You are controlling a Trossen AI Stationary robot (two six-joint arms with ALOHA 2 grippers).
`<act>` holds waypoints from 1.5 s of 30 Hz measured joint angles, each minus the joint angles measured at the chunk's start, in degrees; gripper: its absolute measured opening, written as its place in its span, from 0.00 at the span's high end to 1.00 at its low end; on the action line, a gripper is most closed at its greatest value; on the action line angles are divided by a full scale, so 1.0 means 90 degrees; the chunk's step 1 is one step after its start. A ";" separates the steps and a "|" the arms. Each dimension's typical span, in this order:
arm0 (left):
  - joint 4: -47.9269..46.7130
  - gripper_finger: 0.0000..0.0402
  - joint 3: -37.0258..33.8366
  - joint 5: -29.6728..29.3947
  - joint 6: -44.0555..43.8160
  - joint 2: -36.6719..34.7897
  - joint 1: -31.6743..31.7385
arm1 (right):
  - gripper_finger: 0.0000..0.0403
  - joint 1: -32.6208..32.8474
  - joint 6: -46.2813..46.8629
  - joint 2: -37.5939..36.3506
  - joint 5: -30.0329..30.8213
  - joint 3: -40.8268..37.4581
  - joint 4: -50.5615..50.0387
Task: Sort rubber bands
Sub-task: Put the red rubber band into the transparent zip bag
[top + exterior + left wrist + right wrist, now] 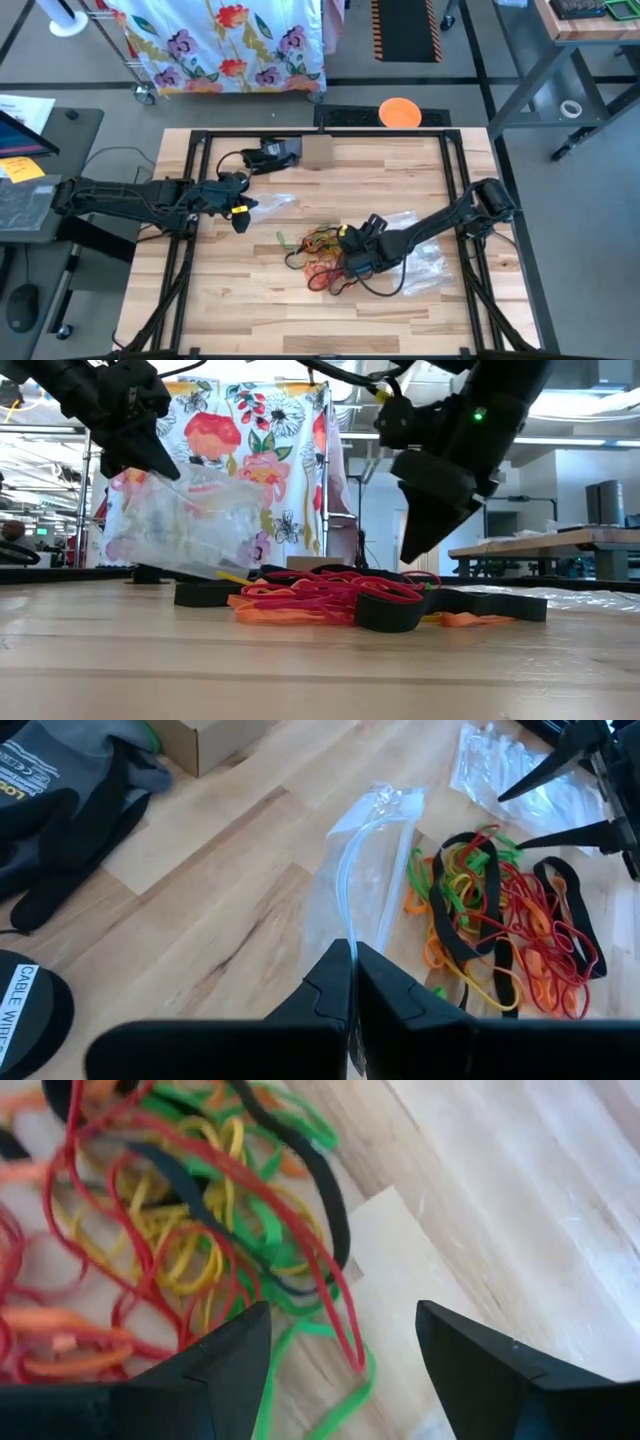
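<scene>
A tangled heap of bands (pixel 322 252), red, orange, green, yellow and black, lies mid-tabletop (pixel 240 300). The right hand (pixel 340 1350) hovers just above the heap's edge, fingers spread wide and empty, with a red and a green loop directly below the gap. Because the loops interlock, a pinch here could well drag up several colours at once. The left hand (pixel 352 970), closed on a clear bag (pixel 365 870), holds it raised just beside the heap.
</scene>
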 joint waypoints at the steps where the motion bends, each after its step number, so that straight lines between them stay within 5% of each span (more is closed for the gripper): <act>1: 0.0000 1.00 0.0000 0.0002 0.0000 0.0002 0.0000 | 0.39 -0.0014 -0.0029 0.0002 -0.0046 0.0000 -0.0018; 10: 0.0024 1.00 0.0000 0.0004 -0.0093 -0.0001 0.0000 | 0.41 -0.0105 -0.0162 0.0002 -0.0166 -0.0017 -0.0362; 21: 0.0027 1.00 0.0000 0.0022 -0.0200 -0.0001 0.0000 | 0.55 -0.0118 -0.0160 0.0012 -0.0200 -0.0546 0.0218; 25: 0.0027 1.00 0.0000 0.0021 -0.0207 -0.0001 0.0000 | 0.66 -0.0160 -0.0157 0.0012 -0.0190 -0.0546 0.0235; 30: 0.0027 1.00 0.0000 0.0021 -0.0250 -0.0001 0.0000 | 0.94 -0.0160 -0.0163 0.0012 -0.0312 -0.0546 0.0239; 33: 0.0019 1.00 0.0000 0.0020 -0.0209 -0.0001 0.0000 | 0.97 -0.0126 -0.0157 -0.0015 -0.0360 -0.0536 0.0213; 45: 0.0042 1.00 0.0002 0.0342 -0.0529 0.0031 0.0002 | 1.00 0.0033 -0.1423 -0.0044 -0.0191 0.1327 -0.0450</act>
